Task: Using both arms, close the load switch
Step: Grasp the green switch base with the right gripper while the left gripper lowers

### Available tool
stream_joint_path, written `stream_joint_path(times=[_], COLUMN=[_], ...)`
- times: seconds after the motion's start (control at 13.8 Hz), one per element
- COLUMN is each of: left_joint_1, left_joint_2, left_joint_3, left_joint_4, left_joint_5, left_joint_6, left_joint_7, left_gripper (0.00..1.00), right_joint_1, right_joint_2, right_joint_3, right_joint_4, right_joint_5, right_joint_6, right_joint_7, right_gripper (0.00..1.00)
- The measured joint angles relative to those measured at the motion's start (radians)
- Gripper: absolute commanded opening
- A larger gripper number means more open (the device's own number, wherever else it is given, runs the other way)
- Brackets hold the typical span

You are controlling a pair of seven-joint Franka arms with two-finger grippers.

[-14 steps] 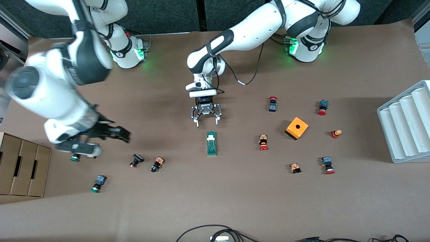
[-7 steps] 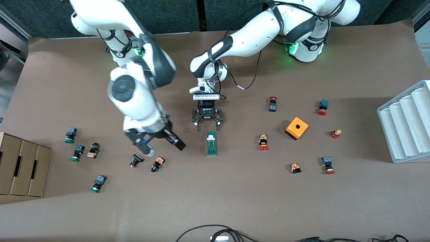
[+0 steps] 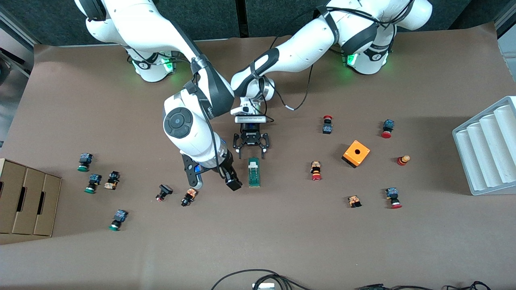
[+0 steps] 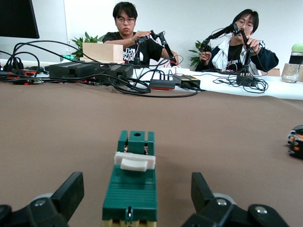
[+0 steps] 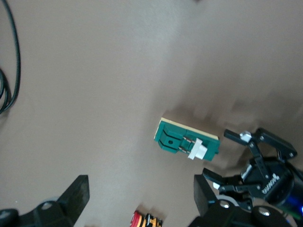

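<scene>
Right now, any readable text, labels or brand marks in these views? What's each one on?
None can be read.
Right arm: small print on the black joint band, too blurred.
Left gripper: pale lettering on its body in the right wrist view, too small.
Load switch: no visible marking.
Orange box: no visible marking.

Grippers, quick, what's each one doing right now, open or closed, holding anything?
Left gripper: open, empty, at the load switch's end farther from the front camera.
Right gripper: open, empty, beside the load switch.
</scene>
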Motion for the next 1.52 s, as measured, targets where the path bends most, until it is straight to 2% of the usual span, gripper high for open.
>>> stream_joint_path(times=[0.22,0.58,0.65,0.94,1.02,1.16,1.52], left_joint_1=[0.000,0.000,0.000,0.000,0.000,-0.001,-0.005], left_joint_2=[0.007,0.028,0.029,0.047,0.056,0.067,0.073], left_joint_3=[0.013,0.020,0.020,0.020,0.020,0.019,0.019], left_joint_4=[0.006,0.036,0.038,0.052,0.060,0.076,0.101], left_joint_5=[0.000,0.003,0.003,0.004,0.005,0.006,0.006], left_joint_6=[0.000,0.001,0.001,0.002,0.002,0.002,0.002], left_joint_7=[0.000,0.038,0.046,0.053,0.053,0.053,0.056], left_gripper=[1.00,0.99,0.99,0.99,0.99,0.99,0.89], right_joint_1=[0.011,0.040,0.047,0.081,0.087,0.104,0.138], right_joint_2=[0.030,0.108,0.119,0.172,0.183,0.202,0.219], right_joint_3=[0.002,0.002,0.002,0.003,0.003,0.004,0.005], right_joint_4=[-0.002,-0.002,-0.003,-0.003,-0.004,-0.011,-0.036], right_joint_5=[0.004,0.004,0.004,0.004,0.004,0.004,0.004], right_joint_6=[-0.009,0.020,0.031,0.073,0.079,0.102,0.126], right_joint_7=[0.039,0.067,0.080,0.122,0.129,0.139,0.150], right_gripper=[0.97,0.90,0.85,0.81,0.75,0.71,0.68])
